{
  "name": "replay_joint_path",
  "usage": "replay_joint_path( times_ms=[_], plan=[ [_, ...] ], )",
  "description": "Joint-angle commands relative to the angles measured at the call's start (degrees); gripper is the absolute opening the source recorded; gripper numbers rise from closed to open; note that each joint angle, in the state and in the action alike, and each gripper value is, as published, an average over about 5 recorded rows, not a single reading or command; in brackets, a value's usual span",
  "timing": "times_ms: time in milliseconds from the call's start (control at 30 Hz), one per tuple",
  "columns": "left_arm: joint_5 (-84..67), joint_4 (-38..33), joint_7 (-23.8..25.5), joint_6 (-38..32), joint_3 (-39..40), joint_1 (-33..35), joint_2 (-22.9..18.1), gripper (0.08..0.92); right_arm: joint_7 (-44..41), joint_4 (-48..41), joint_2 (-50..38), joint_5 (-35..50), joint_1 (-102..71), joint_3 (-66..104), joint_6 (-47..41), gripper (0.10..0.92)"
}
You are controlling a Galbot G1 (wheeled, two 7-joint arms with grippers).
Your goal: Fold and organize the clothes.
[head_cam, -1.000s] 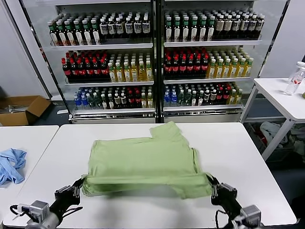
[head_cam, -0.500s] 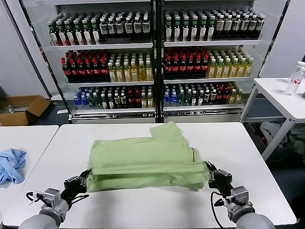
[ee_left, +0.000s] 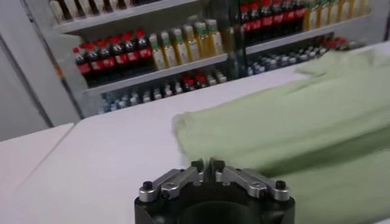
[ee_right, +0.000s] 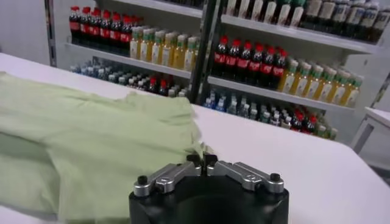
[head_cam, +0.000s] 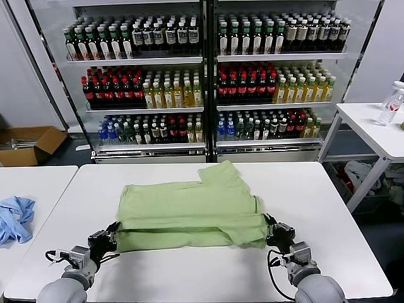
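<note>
Polo shirt (head_cam: pixel 189 214) lying folded on surface (head_cam: pixel 328 214); left gripper (head_cam: pixel 108 238), right gripper (head_cam: pixel 273 230) at fold corners, grip state indiscernible. If releasing, lift off straight, avoiding dragging hem.

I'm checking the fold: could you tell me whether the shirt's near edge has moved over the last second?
Yes. The shirt's near edge moved away from the table's front edge, toward the fridges.

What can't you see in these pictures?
- Shirt front and its picture: head view, folded under.
- Blue cloth: cut off by the picture's edge.
- Bottle labels: too small.
</note>
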Motion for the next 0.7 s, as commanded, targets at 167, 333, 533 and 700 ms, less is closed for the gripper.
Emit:
replay_joint_path(
  times_ms=[167,333,533,700],
  plan=[
    [-2.9,-1.0,-2.8,-4.4,-1.9,3.1,1.7,0.376,0.2,2.2,-0.1,-0.5,-3.4,2.0,0.0,0.518],
    [-13.6,-9.0,-3.6,0.3,-3.8,7.9,2.2,0.523,1.0,6.0,-0.8,0.2,-8.5,4.1,0.1,0.666],
    [-18.4,-15.5,-3.8,6.2,-3.4,11.2,1.3,0.696,3.9,4.5,0.6,2.2,-8.5,2.6,-2.3,0.807],
    [-15.5,-12.9,-5.8,10.1,-2.4,10.8,0.4,0.803,5.2,1.3,2.6,2.3,-6.8,0.5,-3.5,0.822]
  ],
)
